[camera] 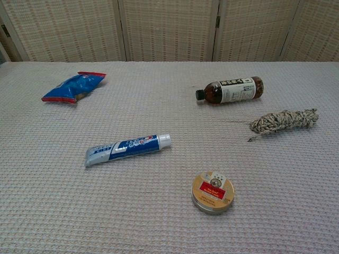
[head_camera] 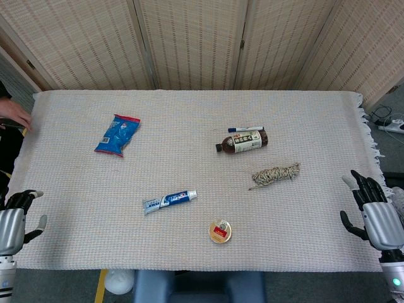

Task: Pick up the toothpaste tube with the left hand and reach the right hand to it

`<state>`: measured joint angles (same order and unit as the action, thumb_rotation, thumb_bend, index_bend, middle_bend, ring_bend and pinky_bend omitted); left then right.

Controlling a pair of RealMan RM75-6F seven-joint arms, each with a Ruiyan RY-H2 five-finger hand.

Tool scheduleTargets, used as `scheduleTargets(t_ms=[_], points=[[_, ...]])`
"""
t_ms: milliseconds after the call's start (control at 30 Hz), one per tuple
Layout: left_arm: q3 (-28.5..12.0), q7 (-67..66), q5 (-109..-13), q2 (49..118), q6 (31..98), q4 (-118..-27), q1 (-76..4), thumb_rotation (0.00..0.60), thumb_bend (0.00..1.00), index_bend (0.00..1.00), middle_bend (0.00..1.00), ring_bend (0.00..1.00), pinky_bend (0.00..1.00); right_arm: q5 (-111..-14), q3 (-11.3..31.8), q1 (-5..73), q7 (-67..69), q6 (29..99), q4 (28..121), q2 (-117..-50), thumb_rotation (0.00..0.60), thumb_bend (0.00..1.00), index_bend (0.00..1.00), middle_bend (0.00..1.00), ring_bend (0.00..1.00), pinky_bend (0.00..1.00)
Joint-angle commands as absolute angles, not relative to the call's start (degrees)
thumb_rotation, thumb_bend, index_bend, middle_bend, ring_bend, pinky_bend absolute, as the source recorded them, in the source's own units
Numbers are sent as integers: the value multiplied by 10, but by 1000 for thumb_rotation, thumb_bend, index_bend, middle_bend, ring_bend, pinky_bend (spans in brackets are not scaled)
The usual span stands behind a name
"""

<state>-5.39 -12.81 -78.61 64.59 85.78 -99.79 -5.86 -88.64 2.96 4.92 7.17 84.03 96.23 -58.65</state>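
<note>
The toothpaste tube [head_camera: 169,200] [camera: 127,148], blue and white with a white cap pointing right, lies flat on the cloth near the front centre. My left hand [head_camera: 17,216] hovers at the table's front left corner, far left of the tube, fingers apart and holding nothing. At the front right edge my right hand [head_camera: 374,209] is likewise open and empty, well away from the tube. Neither hand shows in the chest view.
A blue snack bag [head_camera: 117,134] lies at back left. A brown bottle [head_camera: 242,141] with a marker pen [head_camera: 245,129] behind it sits right of centre, a rope bundle [head_camera: 276,174] nearer the front. A round tin [head_camera: 220,231] sits right of the tube. A person's hand [head_camera: 15,114] rests at the far left edge.
</note>
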Motion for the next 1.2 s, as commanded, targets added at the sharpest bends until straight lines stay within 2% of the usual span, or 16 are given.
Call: scheduleTargets(t_ms=[33, 367, 567, 833, 1200], points=[[-53, -128, -788, 647, 858, -997, -58, 600, 441, 301, 282, 236, 51, -885, 30, 51, 71, 838, 962, -587, 600, 496, 0, 0, 8, 0], [-54, -125, -799, 643, 861, -1003, -60, 600, 441, 301, 282, 237, 51, -888, 29, 44, 83, 852, 949, -592, 600, 496, 0, 0, 8, 0], [-57, -118, -820, 639, 841, -1008, -81, 600, 441, 297, 282, 237, 51, -888, 30, 38, 87, 864, 944, -590, 600, 497, 0, 0, 9, 0], [-74, -74, -868, 653, 756, -996, -163, 600, 432, 286, 282, 236, 51, -891, 32, 34, 90, 875, 944, -585, 600, 496, 0, 0, 9, 0], [-87, -42, -877, 747, 615, -916, -290, 600, 287, 240, 282, 221, 46, -888, 30, 31, 93, 873, 941, -587, 600, 496, 0, 0, 9, 0]])
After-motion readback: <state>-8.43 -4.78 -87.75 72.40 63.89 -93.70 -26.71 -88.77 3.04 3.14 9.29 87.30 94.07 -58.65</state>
